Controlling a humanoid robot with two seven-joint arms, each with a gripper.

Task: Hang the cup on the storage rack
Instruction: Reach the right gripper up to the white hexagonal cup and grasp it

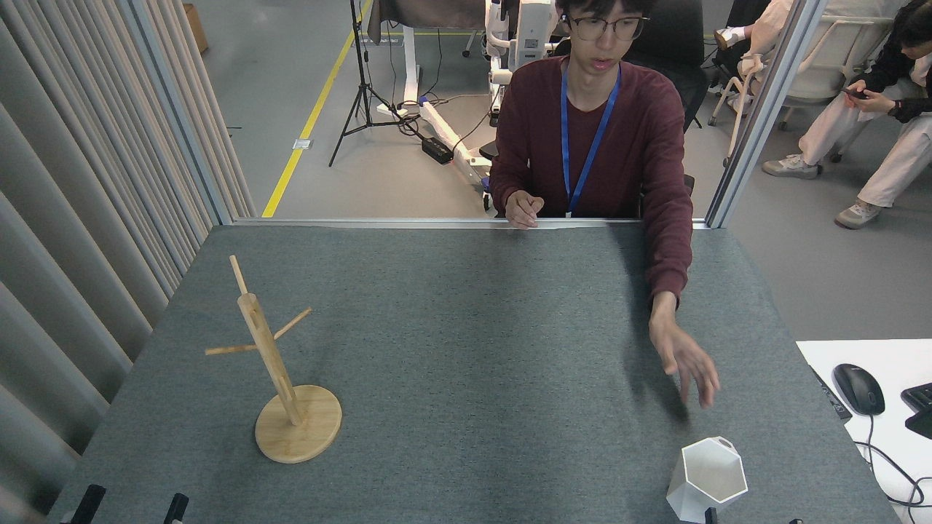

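Standing upright at lower right, the cup [707,479] is seen nearest the right gripper [711,515] (jaw state cannot be told).

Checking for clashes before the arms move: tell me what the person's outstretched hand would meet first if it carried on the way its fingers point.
The hand points down toward the near right; the cup looks first in line, though depth is unclear.
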